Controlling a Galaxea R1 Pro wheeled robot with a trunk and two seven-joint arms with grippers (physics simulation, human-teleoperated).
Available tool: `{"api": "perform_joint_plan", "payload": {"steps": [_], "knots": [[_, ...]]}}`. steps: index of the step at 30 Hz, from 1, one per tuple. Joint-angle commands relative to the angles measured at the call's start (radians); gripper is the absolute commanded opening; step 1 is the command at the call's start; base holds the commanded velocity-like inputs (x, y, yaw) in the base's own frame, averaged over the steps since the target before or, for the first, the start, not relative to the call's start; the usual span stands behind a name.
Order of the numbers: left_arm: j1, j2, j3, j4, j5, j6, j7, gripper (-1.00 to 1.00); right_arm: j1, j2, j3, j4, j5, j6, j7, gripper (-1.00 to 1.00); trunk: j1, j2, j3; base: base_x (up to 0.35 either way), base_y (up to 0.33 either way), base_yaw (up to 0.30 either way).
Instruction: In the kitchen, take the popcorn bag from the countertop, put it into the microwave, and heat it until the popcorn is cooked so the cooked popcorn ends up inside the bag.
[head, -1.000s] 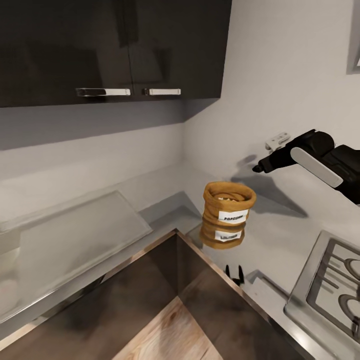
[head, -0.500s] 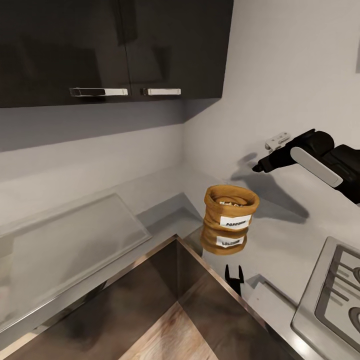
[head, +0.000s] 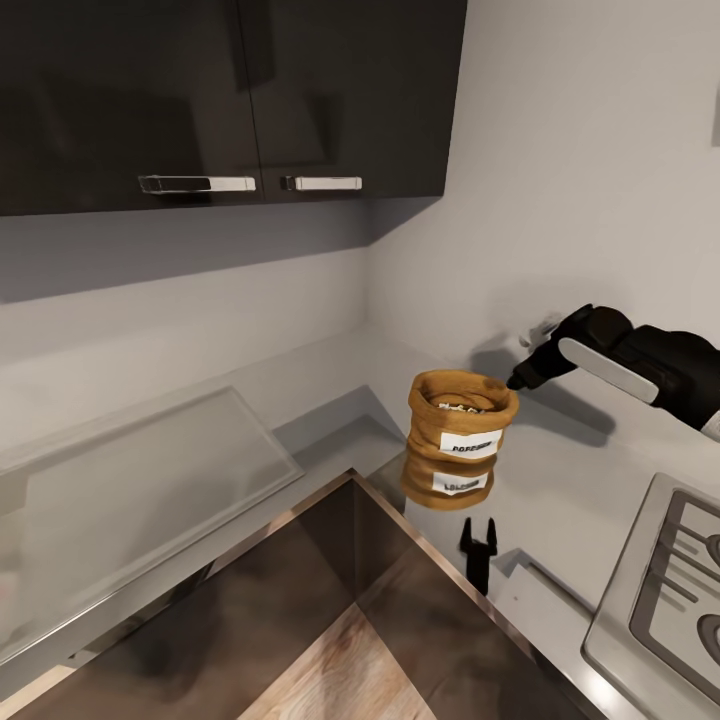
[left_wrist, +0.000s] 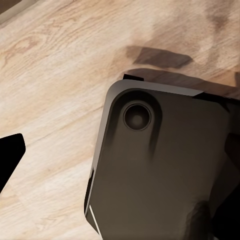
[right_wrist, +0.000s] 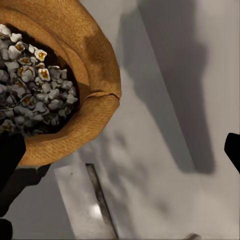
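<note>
we see the squat tan-orange cloth popcorn bag with rolled rim and white label, upright on the glossy pale grey countertop, in the corner near the steel gas hob. our right gripper is just beside its rim; the right wrist view shows its fingers spread wide and the pale and dark popcorn inside. for our left gripper, low by the counter edge, we cannot tell the fingers' state.

Bare countertop around popcorn bag; wall close behind
</note>
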Motion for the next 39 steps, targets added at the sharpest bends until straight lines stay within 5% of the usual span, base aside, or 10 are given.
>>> {"api": "perform_joint_plan", "payload": {"steps": [1, 18, 27, 31, 33, 35, 37, 39], "knots": [[0.000, 0.000, 0.002, 0.000, 0.001, -0.002, 0.000, 1.00, -0.002, 0.000, 0.007, -0.002, -0.016, 0.000, -0.010, 1.00, 0.000, -0.001, -0.001, 0.000, 0.000, 0.000], [0.000, 0.000, 0.002, 0.000, 0.001, -0.002, 0.000, 1.00, -0.002, 0.018, 0.009, 0.092, -0.019, 0.000, -0.010, 1.00, 0.000, -0.001, -0.001, 0.000, 0.000, 0.000], [0.000, 0.001, 0.003, 0.000, 0.001, -0.002, -0.001, 1.00, -0.002, 0.137, 0.007, 0.200, -0.007, 0.000, -0.002, 1.00, 0.000, -0.001, -0.001, 0.000, 0.000, 0.000], [0.000, 0.001, 0.003, 0.000, 0.001, -0.002, -0.001, 1.00, -0.002, 0.144, 0.009, 0.284, 0.014, 0.000, 0.061, 1.00, 0.000, -0.001, -0.001, 0.000, 0.000, 0.000], [0.000, 0.001, 0.003, 0.000, 0.001, -0.002, -0.001, 1.00, -0.002, 0.156, 0.011, 0.349, 0.115, 0.000, 0.177, 1.00, 0.000, -0.001, -0.001, 0.000, 0.000, 0.000], [0.000, 0.001, 0.003, 0.000, 0.001, -0.002, -0.001, 1.00, -0.002, 0.165, 0.011, 0.411, 0.308, 0.000, 0.361, 1.00, 0.000, -0.001, -0.001, 0.000, 0.000, 0.000], [0.000, 0.001, 0.003, 0.000, 0.001, -0.002, -0.001, 1.00, -0.004, 0.186, 0.010, 0.476, 0.488, -0.084, 0.543, 1.00, 0.000, -0.001, -0.001, 0.000, 0.000, 0.000], [0.000, 0.001, 0.003, 0.000, 0.001, -0.002, -0.001, 1.00, -0.006, 0.209, 0.009, 0.531, 0.610, -0.159, 0.664, 1.00, 0.000, -0.001, -0.001, 0.000, 0.000, 0.000]]}}
